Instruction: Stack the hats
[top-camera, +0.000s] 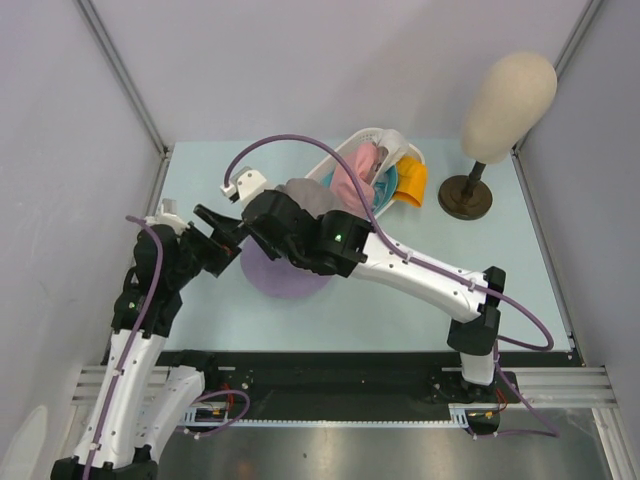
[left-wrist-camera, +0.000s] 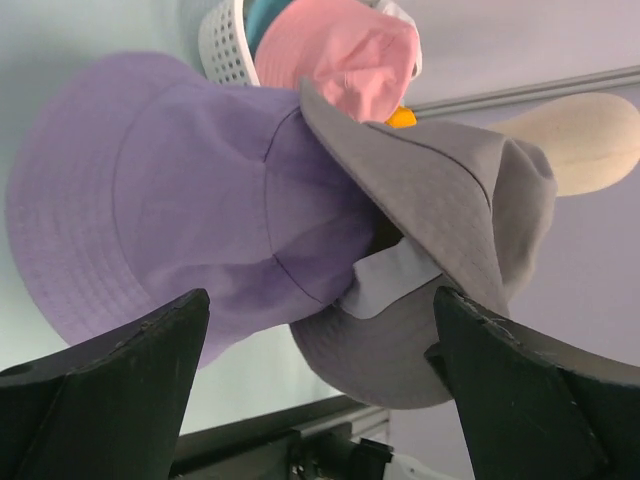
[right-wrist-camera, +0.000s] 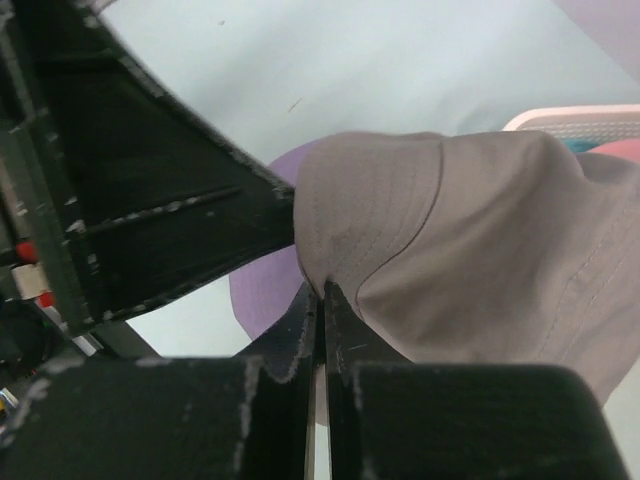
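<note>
Clamped shut, the right claw pinches the brim edge of a grey hat, its two fingers pressed together on the cloth with no gap showing. The grey hat hangs off the table on the near-left side of the white basket, its crown sagging and its brim folded, close beside the basket's near rim. Below it a lavender hat lies flat on the table, brim spread, just near-left of the basket; from the left wrist the grey hat overlaps the lavender crown on the side facing the basket, though whether the two touch cannot be told. The left claw stands with its fingers spread wide and holding nothing, on the side of the lavender hat away from the basket and pointed toward both hats. Inside the basket a pink hat sits on top, crumpled, with a teal hat showing under it. An orange hat leans over the basket's right rim. To the right of the basket, apart from it, a beige mannequin head stands upright on a dark round foot.
</note>
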